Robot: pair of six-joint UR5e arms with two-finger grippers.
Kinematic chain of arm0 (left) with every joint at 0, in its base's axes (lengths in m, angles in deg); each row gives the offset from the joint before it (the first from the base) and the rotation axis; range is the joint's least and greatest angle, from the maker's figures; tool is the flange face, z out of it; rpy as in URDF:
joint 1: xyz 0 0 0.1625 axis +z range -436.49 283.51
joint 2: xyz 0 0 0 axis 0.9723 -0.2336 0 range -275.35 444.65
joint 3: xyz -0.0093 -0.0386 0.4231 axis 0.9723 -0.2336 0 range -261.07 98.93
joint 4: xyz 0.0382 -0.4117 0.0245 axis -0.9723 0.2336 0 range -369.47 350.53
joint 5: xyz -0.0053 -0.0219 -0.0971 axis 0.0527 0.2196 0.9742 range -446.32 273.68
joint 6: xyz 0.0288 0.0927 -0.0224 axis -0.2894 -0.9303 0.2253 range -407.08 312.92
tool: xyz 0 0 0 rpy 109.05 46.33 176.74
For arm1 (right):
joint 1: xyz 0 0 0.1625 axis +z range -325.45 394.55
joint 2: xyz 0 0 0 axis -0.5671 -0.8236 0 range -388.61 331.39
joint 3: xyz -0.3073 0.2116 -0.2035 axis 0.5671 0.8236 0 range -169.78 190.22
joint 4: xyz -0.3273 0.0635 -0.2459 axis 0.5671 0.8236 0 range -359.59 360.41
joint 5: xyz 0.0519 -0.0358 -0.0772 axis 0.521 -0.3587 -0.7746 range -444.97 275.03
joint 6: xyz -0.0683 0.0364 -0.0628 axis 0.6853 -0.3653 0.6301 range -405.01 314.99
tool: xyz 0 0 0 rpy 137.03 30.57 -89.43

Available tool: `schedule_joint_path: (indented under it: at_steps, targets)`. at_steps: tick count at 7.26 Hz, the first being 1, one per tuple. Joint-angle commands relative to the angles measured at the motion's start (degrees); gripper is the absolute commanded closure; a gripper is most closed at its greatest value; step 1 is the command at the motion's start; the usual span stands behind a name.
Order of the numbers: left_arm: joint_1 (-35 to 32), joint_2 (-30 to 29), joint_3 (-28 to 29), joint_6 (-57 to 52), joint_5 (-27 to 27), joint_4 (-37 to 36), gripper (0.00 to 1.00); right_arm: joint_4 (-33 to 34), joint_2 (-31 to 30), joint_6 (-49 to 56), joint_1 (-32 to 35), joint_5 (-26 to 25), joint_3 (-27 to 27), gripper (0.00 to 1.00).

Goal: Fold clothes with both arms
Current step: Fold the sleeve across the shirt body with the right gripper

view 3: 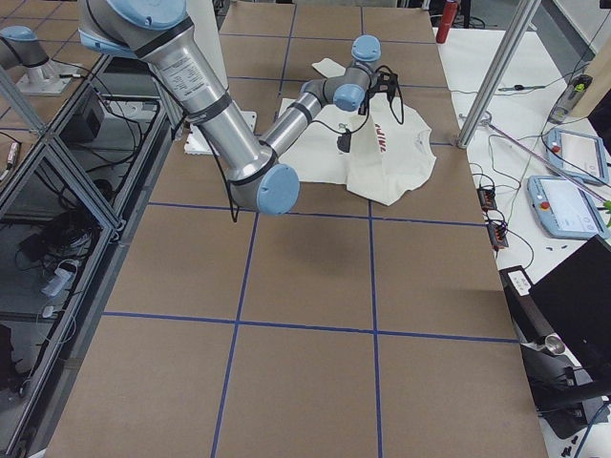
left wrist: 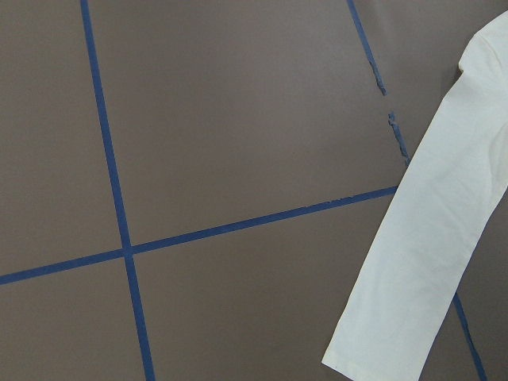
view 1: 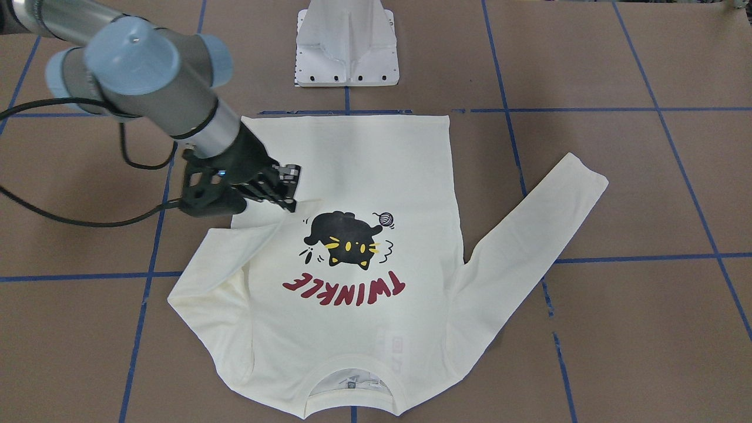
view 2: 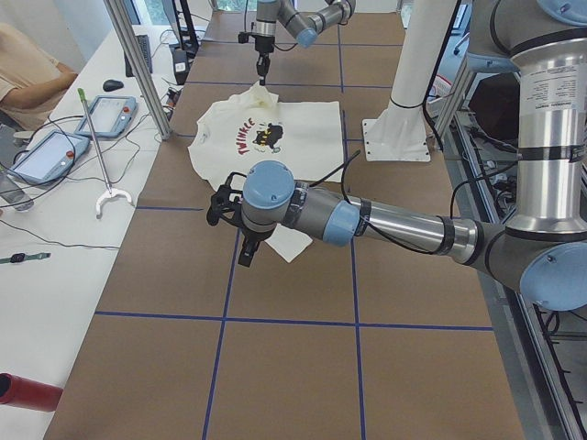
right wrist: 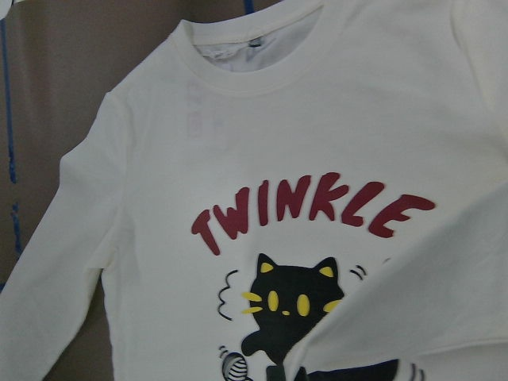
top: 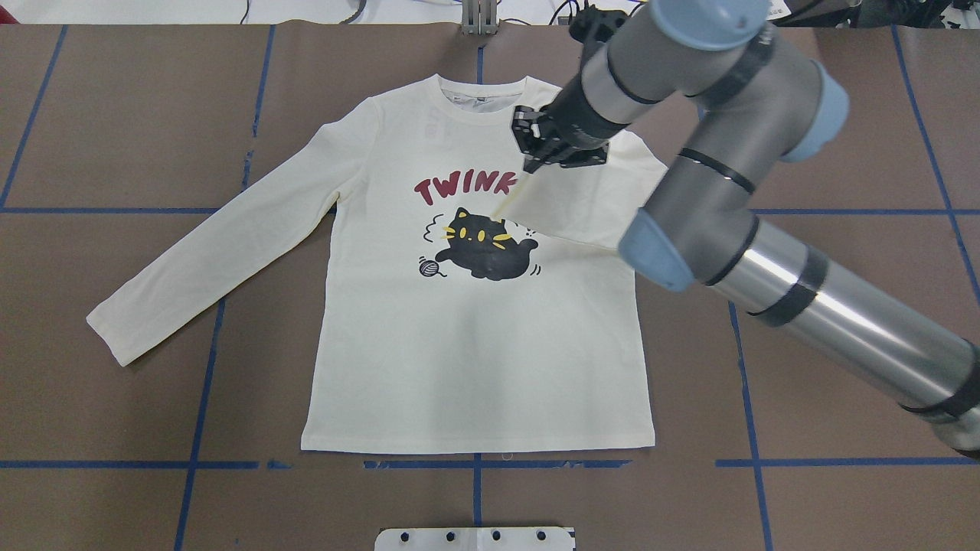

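Cream-white long-sleeved T-shirt (top: 475,344) recorded. Below the black right gripper (top: 530,162), a black cat print (top: 482,249) with yellow details; beside it, red "TWINKLE" lettering (view 1: 343,286). Brown table (top: 885,229) gridded with blue tape (top: 115,210).

- right gripper (view 1: 289,188) pinches the cuff of one sleeve (view 1: 229,252), drawn in over the t-shirt (view 1: 364,158) body.
- the black cat print (view 1: 346,238) lies just beside the fingertips, red lettering (view 1: 343,288) beyond it.
- the other sleeve (view 1: 529,223) lies flat on the table (view 1: 646,176), well apart from the gripper.
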Motion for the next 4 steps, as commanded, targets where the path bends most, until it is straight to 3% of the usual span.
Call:
schedule_joint_path:
  at_steps: [1, 2, 3, 4]
  targets:
    - [0.0, 0.04, 0.44, 0.03, 0.04, 2.33, 0.0, 0.47, 19.75, -3.86, -11.32, -17.1, 18.61, 1.0]
    - [0.09, -0.22, 1.48, 0.03, 0.04, 3.39, 0.0, 0.3, 23.57, -3.87, -15.02, -23.19, 23.92, 1.0]
    - [0.09, -0.22, 3.49, 0.12, 0.04, 6.97, 0.0, 0.21, 27.0, -3.87, -17.23, -28.82, 29.37, 0.81]
    - [0.35, -0.39, 4.38, 0.29, 0.04, 7.61, 0.0, -5.01, 27.21, -4.04, -17.69, -31.14, 33.77, 0.08]
